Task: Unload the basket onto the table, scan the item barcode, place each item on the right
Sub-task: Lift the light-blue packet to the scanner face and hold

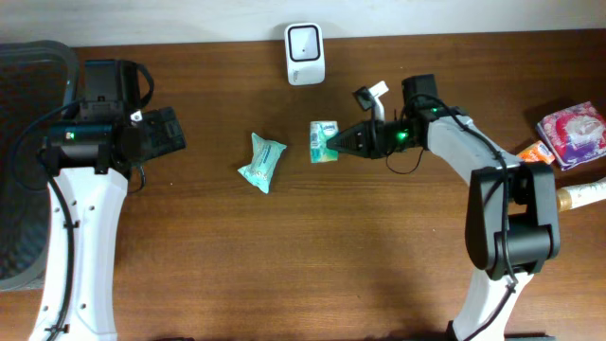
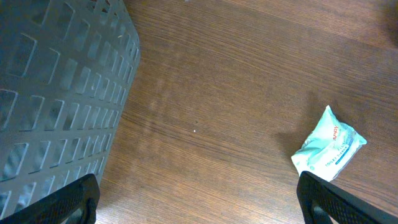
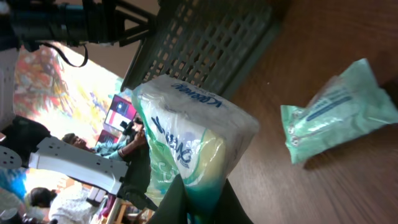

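Observation:
The item, a green-and-white tissue pack [image 1: 324,140], is held up over the table's middle back, and my right gripper [image 1: 343,141] is shut on its right end. In the right wrist view the pack [image 3: 193,137] stands pinched between the dark fingers [image 3: 180,205] at the bottom edge; no barcode shows on the visible face. A white scanner [image 1: 305,53] stands upright at the table's back edge, behind and left of the pack. My left gripper [image 1: 163,133] hovers open at the far left, its fingertips [image 2: 68,202] wide apart over bare wood.
A second, teal pack [image 1: 262,161] lies left of the held one, also in the left wrist view as the teal pack [image 2: 328,146]. A dark mesh basket [image 1: 28,161] fills the left edge. Pink and orange packets [image 1: 573,133] lie at the far right.

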You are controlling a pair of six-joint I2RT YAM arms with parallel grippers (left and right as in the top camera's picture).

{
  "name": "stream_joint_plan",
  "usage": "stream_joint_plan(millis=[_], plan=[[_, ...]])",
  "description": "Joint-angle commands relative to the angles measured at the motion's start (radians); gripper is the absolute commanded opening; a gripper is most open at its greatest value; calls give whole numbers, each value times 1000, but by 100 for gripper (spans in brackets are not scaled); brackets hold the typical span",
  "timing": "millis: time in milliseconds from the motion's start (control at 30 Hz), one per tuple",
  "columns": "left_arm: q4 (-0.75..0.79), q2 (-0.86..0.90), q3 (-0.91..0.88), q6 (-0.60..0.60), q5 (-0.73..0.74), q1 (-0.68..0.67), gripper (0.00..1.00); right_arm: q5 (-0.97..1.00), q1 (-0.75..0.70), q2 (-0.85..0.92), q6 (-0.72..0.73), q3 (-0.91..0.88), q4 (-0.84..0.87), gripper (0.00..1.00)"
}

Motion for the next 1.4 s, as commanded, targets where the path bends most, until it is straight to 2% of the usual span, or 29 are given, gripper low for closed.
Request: stream_joint_plan(millis=[0,100,133,167,233,333,367,400,467,500,533,633,767,833,900,967,1233,1300,1367], plan=[[0,-2,5,12,-7,7,99,-31,27,4,-11,17,7,4],[0,-2,5,12,-7,7,99,-30,29,4,-9,17,6,4],[0,-2,5,12,-7,7,99,29,31,4,65,17,7,4],[0,-2,5,12,-7,7,99,168,45,4,156,17,6,4],[0,-2,5,12,-7,7,99,615,115,4,307,35,-15,4],[0,-2,5,12,-7,7,99,1255,175,4,299,233,-208,4],[0,-2,5,12,-7,7,99,1424,192,4,285,277,-207,4],[0,-2,5,12,-7,7,99,1535,216,4,174,292,-104,4],[0,-2,5,12,-7,7,99,1537,234,18,9,292,53,4],[0,-2,5,12,-7,7,99,1537,240,50,-131,292,247,4],[0,-2,5,12,-7,7,99,1537,240,72,-167,292,363,4],[0,-2,5,12,-7,7,99,1538,240,126,-175,292,680,4],[0,-2,5,12,-7,7,99,1538,237,192,-225,295,890,4],[0,-2,5,12,-7,7,99,1560,228,279,-224,400,858,4],[0,-2,5,12,-7,7,99,1558,217,357,-225,575,702,4],[0,-2,5,12,-7,7,99,1556,207,406,-259,676,599,4],[0,-2,5,12,-7,7,99,1556,204,410,-298,677,494,4],[0,-2,5,12,-7,7,99,1583,211,410,-516,676,423,4],[0,-2,5,12,-7,7,99,1688,218,410,-538,677,423,4]])
